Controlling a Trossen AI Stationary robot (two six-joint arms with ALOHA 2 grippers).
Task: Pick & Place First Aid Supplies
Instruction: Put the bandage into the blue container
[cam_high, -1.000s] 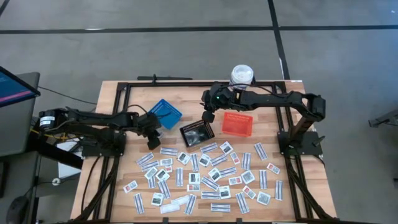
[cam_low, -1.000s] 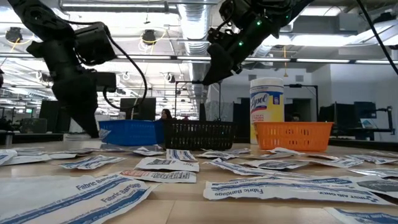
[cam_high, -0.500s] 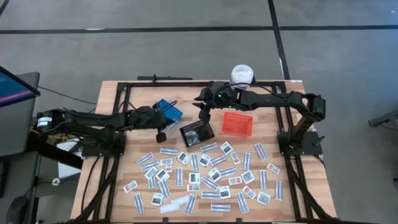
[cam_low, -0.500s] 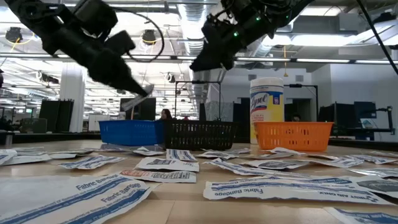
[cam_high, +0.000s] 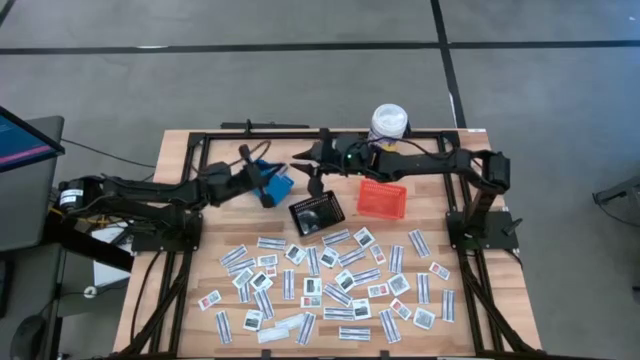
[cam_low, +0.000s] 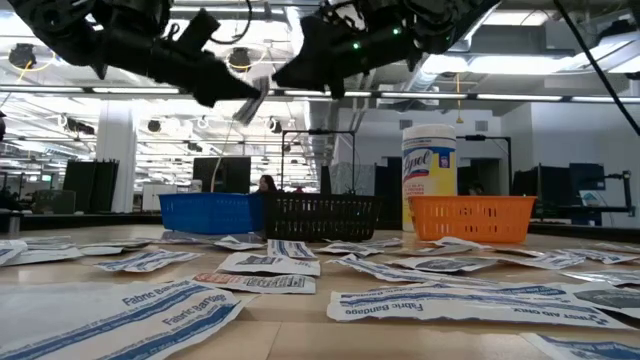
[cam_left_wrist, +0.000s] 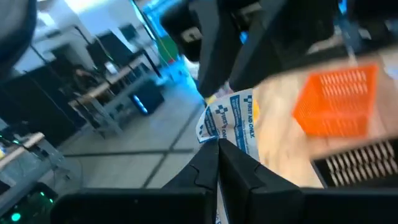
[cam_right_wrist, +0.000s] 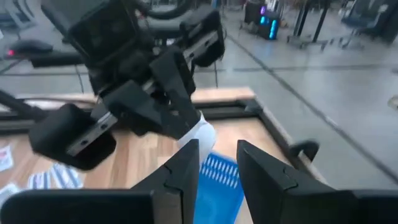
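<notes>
nearest me in the low view lie the flat white packets (cam_low: 170, 305) with blue "fabric bandage" print, scattered loose across the wooden table (cam_high: 470, 310) — thin, papery, some curled at the edges. from above i see dozens of them covering the near half of the boards, narrow strips and small squares mixed.

behind them stand three small mesh baskets in a row: the blue basket (cam_high: 268, 180), the black basket (cam_high: 317, 213) and the orange basket (cam_high: 382, 199), with a tall white bottle (cam_low: 429, 176) behind the orange one.

the left gripper (cam_high: 278, 181) is raised over the blue basket, its fingers pinched together on one packet (cam_left_wrist: 229, 121). the left wrist view shows that packet standing up from the fingertips, crinkled, with blue "first aid only" lettering; the high view hardly shows it at all, and in the low view it is only a pale sliver (cam_low: 250, 104) at the tip.

the right gripper (cam_high: 305, 166) hangs just beside it, above the gap between the blue and black baskets. its right wrist view shows its two fingers (cam_right_wrist: 187, 171) parted with nothing between them, pointing at the left gripper and the white packet (cam_right_wrist: 198, 132) — i think the two tips are near but not touching.
</notes>
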